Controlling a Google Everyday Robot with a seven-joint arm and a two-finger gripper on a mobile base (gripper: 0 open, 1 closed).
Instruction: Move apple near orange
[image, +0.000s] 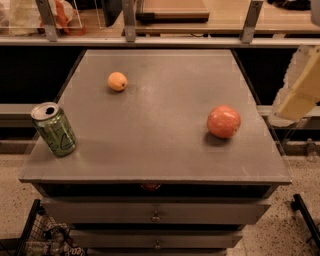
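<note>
The apple (223, 121), round and reddish-pink, sits on the grey table top (160, 150) at the right, near the right edge. The orange (117, 81), small and yellow-orange, sits at the back left of the table, well apart from the apple. My gripper (292, 102) shows as a pale cream shape at the right edge of the camera view. It hangs beyond the table's right edge, to the right of the apple and a little above it, touching nothing.
A green drink can (54, 129) stands upright near the table's front left corner. A shelf rail with metal posts (130, 30) runs behind the table. Drawers (156, 215) sit below the front edge. A wire basket (35, 235) is on the floor at the lower left.
</note>
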